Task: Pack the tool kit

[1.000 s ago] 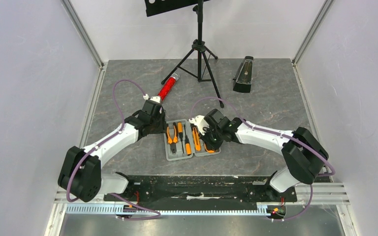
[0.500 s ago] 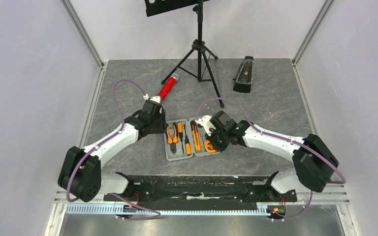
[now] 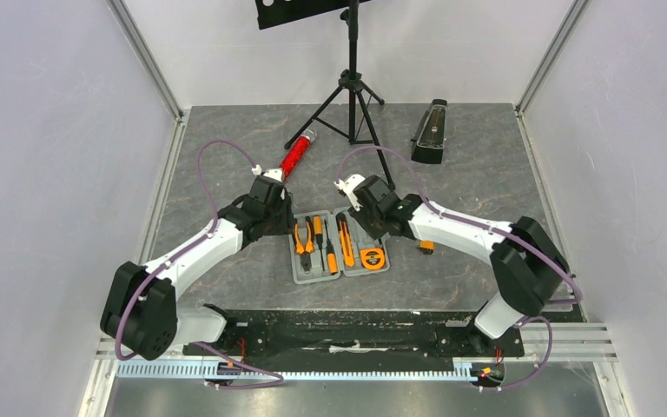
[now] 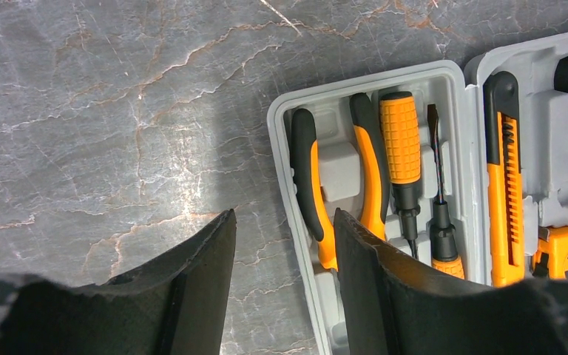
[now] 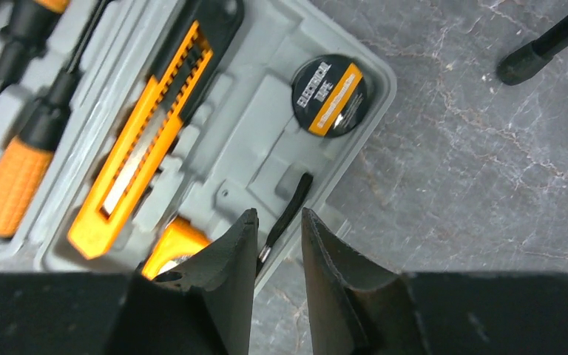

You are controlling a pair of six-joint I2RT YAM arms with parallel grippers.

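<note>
The grey tool kit case [image 3: 298, 276] lies open in the middle of the table. Orange-and-black pliers [image 4: 307, 174], two screwdrivers [image 4: 401, 140] and a knife [image 5: 144, 174] sit in its recesses. The tape measure [image 3: 370, 257] rests in the case's near right corner, and a black tape roll [image 5: 329, 96] in the far right corner. My left gripper [image 4: 282, 216] stands open, its jaws astride the case's left wall [image 4: 285, 159] without pressing it. My right gripper [image 5: 279, 214] is open a little above the case's right rim, with the tape measure's thin black strap [image 5: 290, 207] below the gap.
A red glittery cylinder [image 3: 295, 156] lies behind the left gripper. A black tripod stand [image 3: 353, 87] and a black metronome [image 3: 430, 130] stand at the back. A small orange object [image 3: 426, 247] lies on the table right of the case, under the right arm.
My right gripper was shut over the tape measure; it has opened, left the tape measure in the case and drawn back towards the far rim. The left gripper has not moved.
</note>
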